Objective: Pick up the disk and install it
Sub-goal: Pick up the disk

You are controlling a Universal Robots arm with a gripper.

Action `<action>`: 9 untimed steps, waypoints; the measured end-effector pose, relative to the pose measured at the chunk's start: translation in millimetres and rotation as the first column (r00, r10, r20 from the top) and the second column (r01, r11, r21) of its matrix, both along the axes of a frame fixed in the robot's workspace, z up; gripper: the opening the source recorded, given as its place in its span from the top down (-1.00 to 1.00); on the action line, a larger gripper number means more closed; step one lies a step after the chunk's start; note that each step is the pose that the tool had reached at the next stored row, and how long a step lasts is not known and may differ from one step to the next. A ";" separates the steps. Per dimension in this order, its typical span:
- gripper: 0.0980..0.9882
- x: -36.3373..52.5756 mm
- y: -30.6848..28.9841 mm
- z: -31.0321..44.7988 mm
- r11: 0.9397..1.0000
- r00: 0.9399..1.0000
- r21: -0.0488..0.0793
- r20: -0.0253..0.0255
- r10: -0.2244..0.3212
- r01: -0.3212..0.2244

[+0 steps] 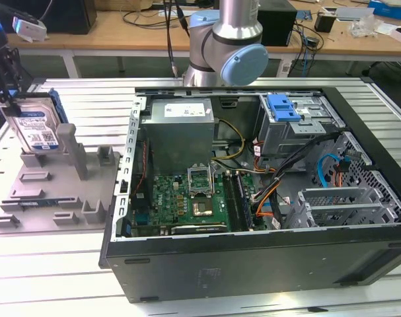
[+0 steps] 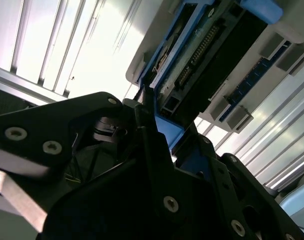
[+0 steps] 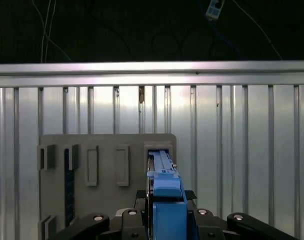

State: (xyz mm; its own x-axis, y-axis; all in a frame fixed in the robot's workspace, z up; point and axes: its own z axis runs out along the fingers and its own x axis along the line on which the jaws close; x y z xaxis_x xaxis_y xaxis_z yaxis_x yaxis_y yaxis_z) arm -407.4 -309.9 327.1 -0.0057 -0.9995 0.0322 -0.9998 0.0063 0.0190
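Gripping the disk (image 1: 36,129) by its blue carrier, the gripper (image 1: 12,105) is closed on it at the exterior view's far left, so pick-up looks to be the step in hand. The silver drive, with a white-and-blue label, stands upright in the grey holder (image 1: 55,191). Freeing it likely calls for a straight lift. The open computer case (image 1: 253,271) lies well to the right.

Printed labels in view, none legible

A white-and-blue printed label (image 1: 37,131) covers the face of the flat silver rectangular disk (image 1: 23,117) in its blue plastic carrier. A white sticker (image 1: 182,109) sits on the grey metal power-supply box (image 1: 180,135) inside the open black computer case (image 1: 253,264). In the first wrist view, a small white tag (image 3: 214,7) hangs against the dark background. No wording can be made out.
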 end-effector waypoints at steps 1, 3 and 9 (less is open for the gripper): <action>0.39 0.0 0.0 1.5 1.000 1.000 0.000 0.000 0.000 0.000; 0.39 0.0 0.0 6.1 1.000 1.000 -0.001 0.000 0.000 0.000; 0.39 0.0 0.0 20.7 1.000 1.000 -0.002 0.000 0.000 0.000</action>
